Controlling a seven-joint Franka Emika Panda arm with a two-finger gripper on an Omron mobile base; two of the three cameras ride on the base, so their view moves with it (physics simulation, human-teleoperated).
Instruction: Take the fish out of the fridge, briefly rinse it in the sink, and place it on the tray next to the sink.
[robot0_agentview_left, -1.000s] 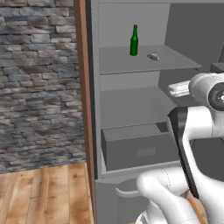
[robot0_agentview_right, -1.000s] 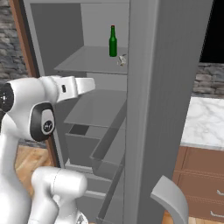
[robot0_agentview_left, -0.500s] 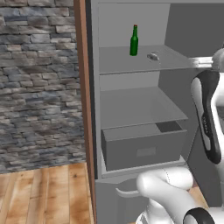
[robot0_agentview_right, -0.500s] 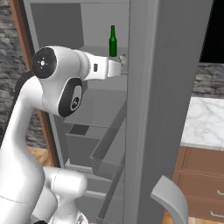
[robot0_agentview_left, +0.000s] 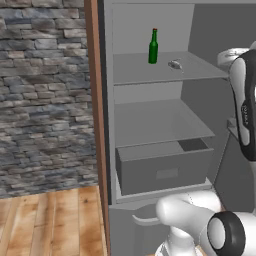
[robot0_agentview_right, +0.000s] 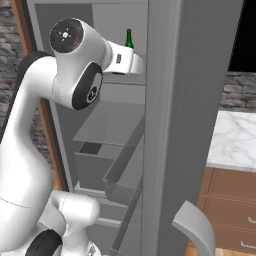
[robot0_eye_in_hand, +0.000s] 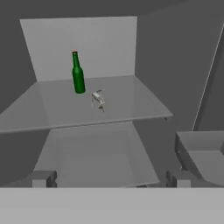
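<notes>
The fridge (robot0_agentview_left: 150, 125) stands open, its brown wooden side edge running down the centre-left of the left base view. On its upper shelf (robot0_agentview_left: 145, 70) a green bottle (robot0_agentview_left: 153, 46) stands upright, and the fish (robot0_agentview_left: 174, 64) lies just to its right, apart from it. In the hand view the fish (robot0_eye_in_hand: 99, 100) sits near the middle of the frame, below and right of the bottle (robot0_eye_in_hand: 78, 74). The jaws are spread wide and empty, short of the shelf. Lower down, the grey box drawer (robot0_agentview_left: 162, 167) is pushed in.
</notes>
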